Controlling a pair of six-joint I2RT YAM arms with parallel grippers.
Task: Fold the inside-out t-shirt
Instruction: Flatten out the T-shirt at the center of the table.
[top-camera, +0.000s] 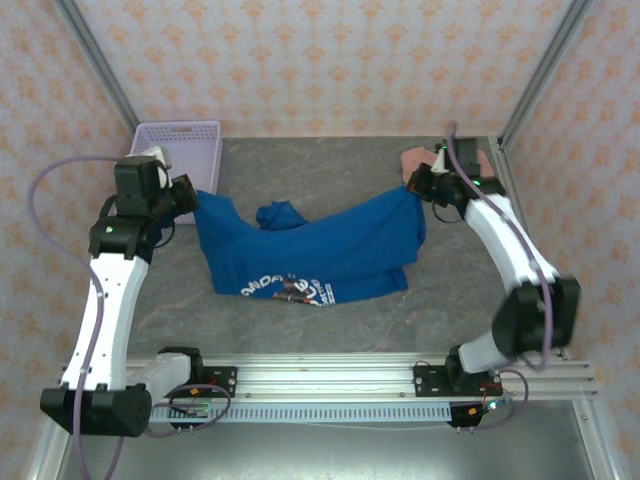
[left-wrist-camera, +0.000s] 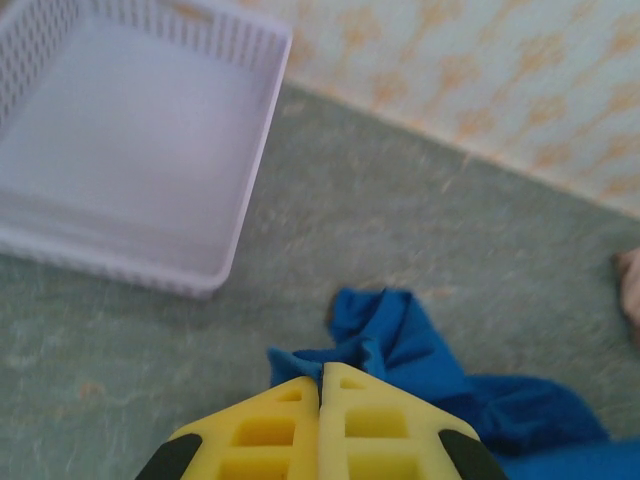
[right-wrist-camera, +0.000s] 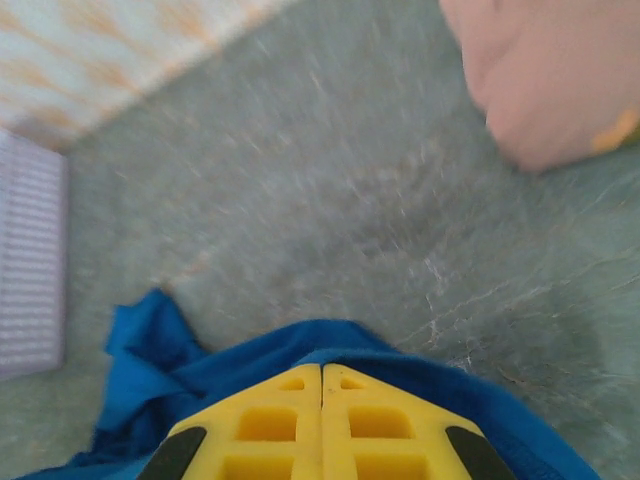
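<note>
Both ends of the inside-out t-shirt (top-camera: 320, 250) are pinched. The left gripper (top-camera: 190, 197), fingers pressed together on the cloth, holds the left end just beside the lavender basket (top-camera: 185, 148), and the right gripper (top-camera: 418, 184) clamps the right end near the salmon-pink shirt (top-camera: 414, 160). Between them the shirt sags across the grey table (top-camera: 330, 165), printed graphic along its near edge.

The blue inside-out t-shirt (top-camera: 310, 250) has a white and orange print (top-camera: 290, 288) along its near edge. The print has big letters in it. They look upright, and some are too small and blurry to read. Part of a word, "ONDA", can be read here.
</note>
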